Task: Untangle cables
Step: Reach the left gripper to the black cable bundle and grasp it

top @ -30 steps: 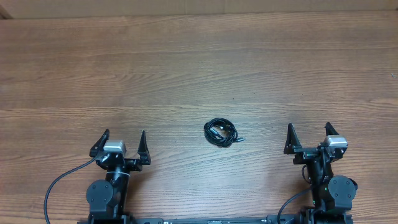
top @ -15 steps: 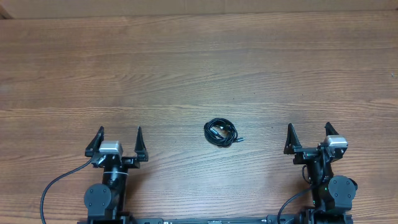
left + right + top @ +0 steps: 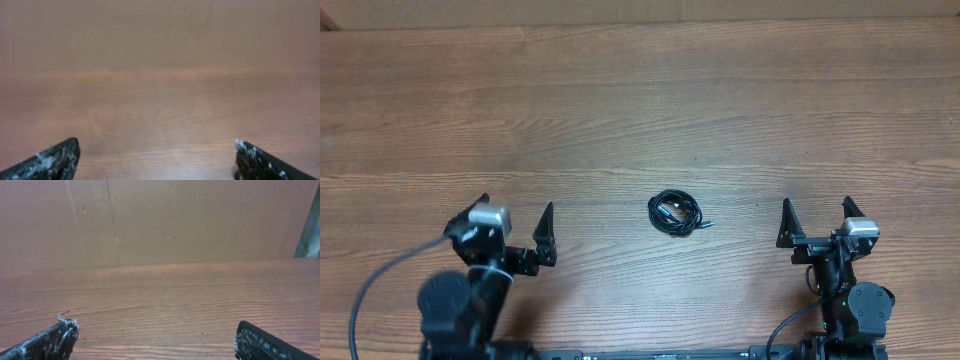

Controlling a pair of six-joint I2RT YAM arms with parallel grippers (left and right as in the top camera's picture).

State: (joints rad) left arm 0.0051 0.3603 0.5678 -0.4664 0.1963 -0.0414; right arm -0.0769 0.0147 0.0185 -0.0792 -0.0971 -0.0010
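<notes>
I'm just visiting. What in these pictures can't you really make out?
Overhead: the small coil of thin black cables is too small to count the cords or follow their crossings.
Both wrist views: the coil lies outside the frame.
Left wrist view: the picture is blurred, so the fingertips of the left gripper lack detail.

The left gripper (image 3: pixel 157 162) shows only its two black fingertips (image 3: pixel 56 161) (flecked with whitish scuffs) at the bottom corners, set wide apart over the blurred brown wooden table (image 3: pixel 160 90).
</notes>
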